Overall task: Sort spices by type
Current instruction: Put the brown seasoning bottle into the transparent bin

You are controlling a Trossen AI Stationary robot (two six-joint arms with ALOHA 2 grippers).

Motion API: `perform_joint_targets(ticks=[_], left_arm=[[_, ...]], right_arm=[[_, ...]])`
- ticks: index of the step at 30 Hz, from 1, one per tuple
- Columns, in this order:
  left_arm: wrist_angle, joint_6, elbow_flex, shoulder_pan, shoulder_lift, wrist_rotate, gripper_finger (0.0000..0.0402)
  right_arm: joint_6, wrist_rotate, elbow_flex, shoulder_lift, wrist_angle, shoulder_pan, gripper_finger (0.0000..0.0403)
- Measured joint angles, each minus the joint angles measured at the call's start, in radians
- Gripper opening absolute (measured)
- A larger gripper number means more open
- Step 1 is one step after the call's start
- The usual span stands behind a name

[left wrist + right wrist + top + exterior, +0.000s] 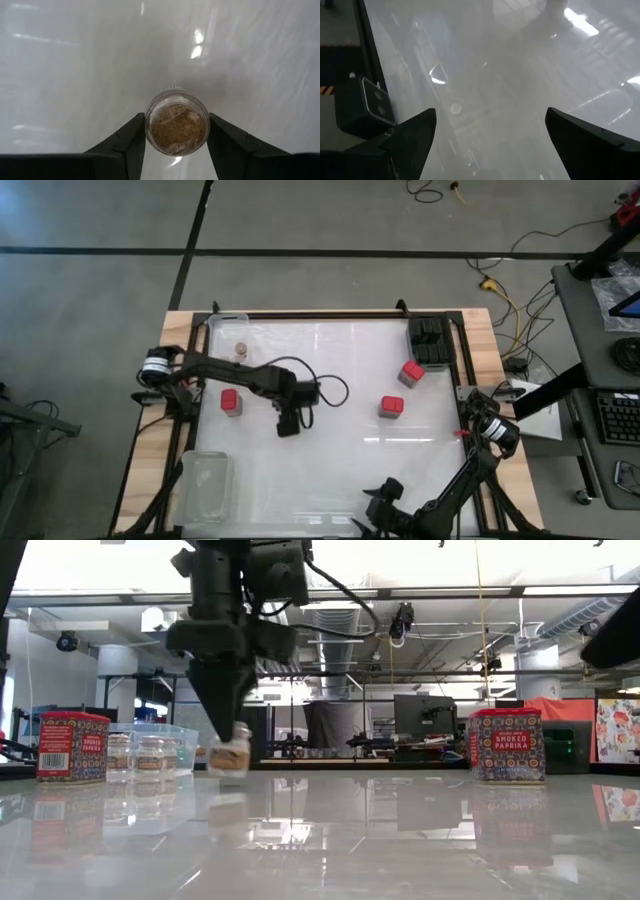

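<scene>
left wrist view: the left hand [176, 145] pinches 1 round jar [176, 128] by its sides; it looks light, rigid, smooth and slip-prone.

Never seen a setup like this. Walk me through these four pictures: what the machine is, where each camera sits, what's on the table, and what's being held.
Two dark robot arms work at a white table. One picture looks straight down, one looks level across the tabletop, and one comes from each arm's wrist. The left gripper is closed on a small round jar of tan spice, lifted just off the table. The right gripper waits open at the table's near edge. On the table stand three red tins, black boxes in a far corner, and clear trays, one with more jars in front of it.
</scene>
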Motion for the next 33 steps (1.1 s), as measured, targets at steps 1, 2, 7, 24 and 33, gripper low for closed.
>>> perform_joint_targets(ticks=[1, 2, 7, 24, 33], left_arm=[[-0.036, 0.020, 0.004, 0.010, -0.012, -0.005, 0.0160], [-0.061, 0.036, 0.005, 0.020, -0.032, -0.005, 0.0160], [-0.130, 0.113, -0.015, 0.095, -0.174, -0.018, 0.0163], [-0.361, 0.379, -0.169, 0.619, -0.725, -0.059, 0.0163], [-0.379, 0.479, -0.249, 0.825, -0.842, 0.021, 0.0163]], right_arm=[[-0.005, -0.012, 0.000, 0.000, 0.000, -0.002, 0.0364], [-0.011, -0.017, 0.001, 0.000, -0.001, -0.002, 0.0364], [-0.050, -0.040, 0.019, -0.008, -0.002, -0.039, 0.0364], [-0.602, 0.053, 0.088, -0.055, 0.007, -0.408, 0.0364], [-0.765, 0.068, 0.091, -0.086, 0.067, -0.511, 0.0364]])
